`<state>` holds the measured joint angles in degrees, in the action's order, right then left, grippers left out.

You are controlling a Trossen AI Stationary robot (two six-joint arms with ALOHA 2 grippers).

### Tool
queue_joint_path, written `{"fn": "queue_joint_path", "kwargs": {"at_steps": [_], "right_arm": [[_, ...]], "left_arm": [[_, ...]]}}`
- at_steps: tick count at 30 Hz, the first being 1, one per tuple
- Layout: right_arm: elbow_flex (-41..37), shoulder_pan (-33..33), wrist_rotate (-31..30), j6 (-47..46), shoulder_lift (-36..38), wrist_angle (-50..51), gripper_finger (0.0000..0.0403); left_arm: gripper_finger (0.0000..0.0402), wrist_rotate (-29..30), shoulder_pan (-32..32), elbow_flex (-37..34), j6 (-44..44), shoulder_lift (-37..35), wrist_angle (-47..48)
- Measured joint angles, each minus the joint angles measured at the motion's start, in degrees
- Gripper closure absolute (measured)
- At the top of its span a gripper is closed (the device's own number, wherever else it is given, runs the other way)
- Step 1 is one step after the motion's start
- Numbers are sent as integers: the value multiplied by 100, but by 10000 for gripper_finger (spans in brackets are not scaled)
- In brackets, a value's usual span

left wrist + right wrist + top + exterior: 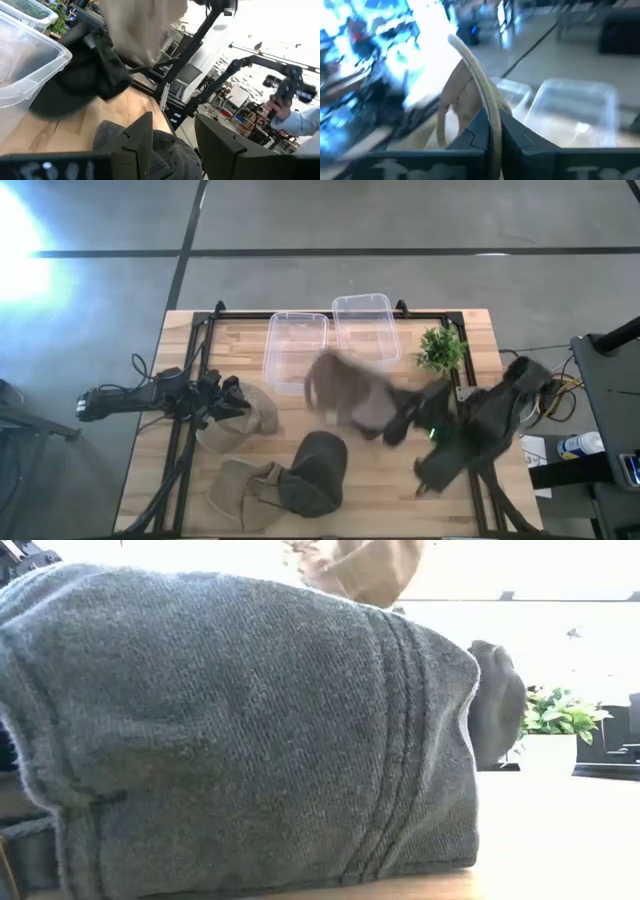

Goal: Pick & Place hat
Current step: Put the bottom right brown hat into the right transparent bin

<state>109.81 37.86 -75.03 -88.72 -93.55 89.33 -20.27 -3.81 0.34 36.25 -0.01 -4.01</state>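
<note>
Cloth is the whole story here: the tan hat hangs in the air over the middle of the worktop, just in front of the two clear bins, and it blurs and droops like soft, light fabric. The right tool is clamped on its brim, which stands up as a thin pale edge between the two dark fingers in the right wrist view; the crown sags away beyond. That stiffer edge looks the best place to take hold, since the crown would likely fold and slip. Held by one edge it will probably swing, so the drop into a bin may land off-centre or catch on a rim.

The left tool waits at the left side of the worktop with its fingers apart and nothing between them, above another tan hat. A dark grey hat lies near the front edge beside a third tan hat, and a small plant sits at the back right, close to the bins
</note>
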Motion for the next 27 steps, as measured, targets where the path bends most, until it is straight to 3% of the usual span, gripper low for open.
{"fn": "queue_joint_path", "kwargs": {"at_steps": [7, 17, 22, 27], "right_arm": [[-17, -1570, -191, 1556, 543, -23, 388], [-441, -4075, 2444, 3212, -121, -381, 388], [-826, -4496, 3247, 4240, -680, -1203, 381], [-902, -4404, 3657, 4397, -1236, -1641, 334]], "left_arm": [[262, 0, -1, 0, 1, 0, 0], [262, 0, -2, 0, 0, 0, 0], [262, 0, -1, 0, 1, 0, 0], [262, 0, 0, 0, 0, 0, 0]]}}
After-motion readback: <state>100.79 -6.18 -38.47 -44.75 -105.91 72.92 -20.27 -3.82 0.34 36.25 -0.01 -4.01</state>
